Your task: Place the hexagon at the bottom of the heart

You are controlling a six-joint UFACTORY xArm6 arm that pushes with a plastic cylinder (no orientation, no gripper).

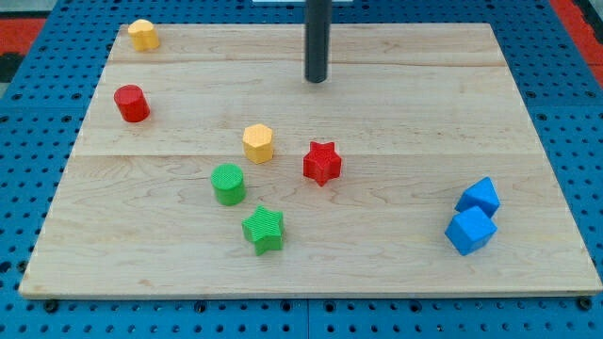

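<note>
A yellow hexagon point(258, 143) sits near the middle of the wooden tabletop point(396, 122), just left of a red star point(322, 163) and above a green cylinder point(228, 184) and green star point(264, 230). The yellow heart point(143, 35) lies well apart at the top left corner, a red cylinder point(132, 104) below it. Two blue blocks point(475, 217) touch at lower right. The tip point(316, 81) stands above the hexagon, to its right, touching nothing. The arm carries no jaws.

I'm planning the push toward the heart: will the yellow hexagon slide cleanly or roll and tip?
The yellow hexagon looks squat and flat-based, so it will probably slide rather than tip. Its flat sides may make it twist off my tip if struck off-centre. It looks small and rigid on the smooth wooden board, so likely light.
</note>
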